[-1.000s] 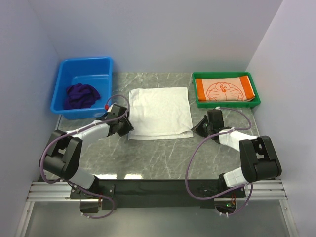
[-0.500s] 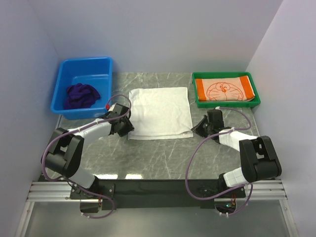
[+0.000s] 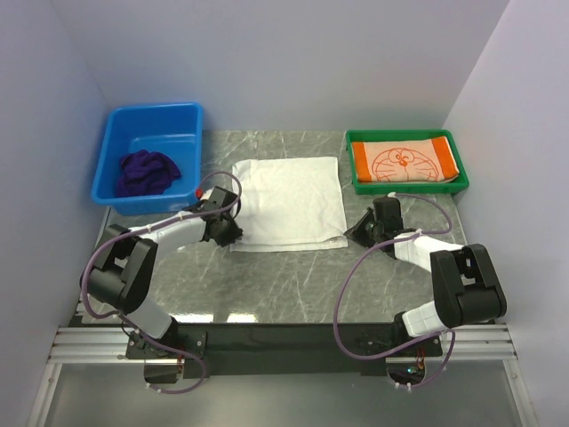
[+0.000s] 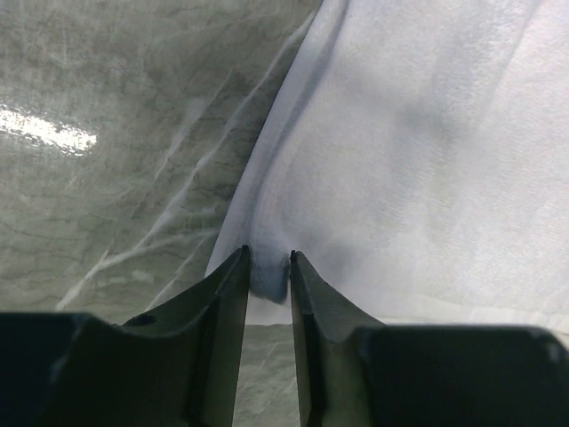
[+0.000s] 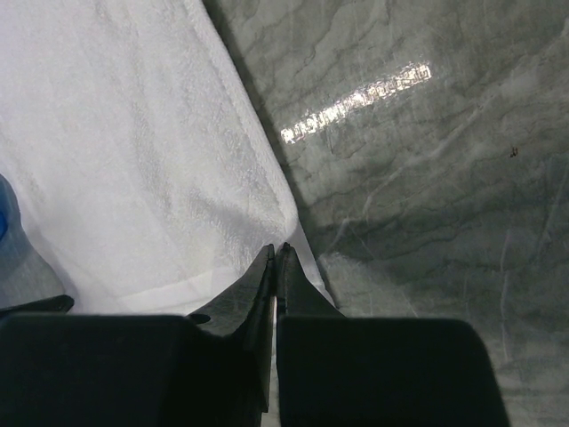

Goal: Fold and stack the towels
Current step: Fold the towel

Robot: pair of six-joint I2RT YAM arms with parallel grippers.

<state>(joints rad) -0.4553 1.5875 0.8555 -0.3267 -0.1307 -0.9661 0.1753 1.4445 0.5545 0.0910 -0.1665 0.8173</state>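
I'm looking at a grey marbled surface boxed in by pale walls. At its far left corner sits a blue bin with the purple towel bunched up inside it. Just right of the bin, the left hand is low on the surface, pinching the near left corner of the white towel. From the wrist camera I see a small fold of cloth caught between its narrowly parted fingers. The white towel lies flat in the middle of the surface, toward the far edge. The right hand is at the towel's near right corner, fingers pressed together. I cannot tell whether any cloth is trapped between them. At the far right corner, a green tray holds the orange cartoon towel, folded flat.
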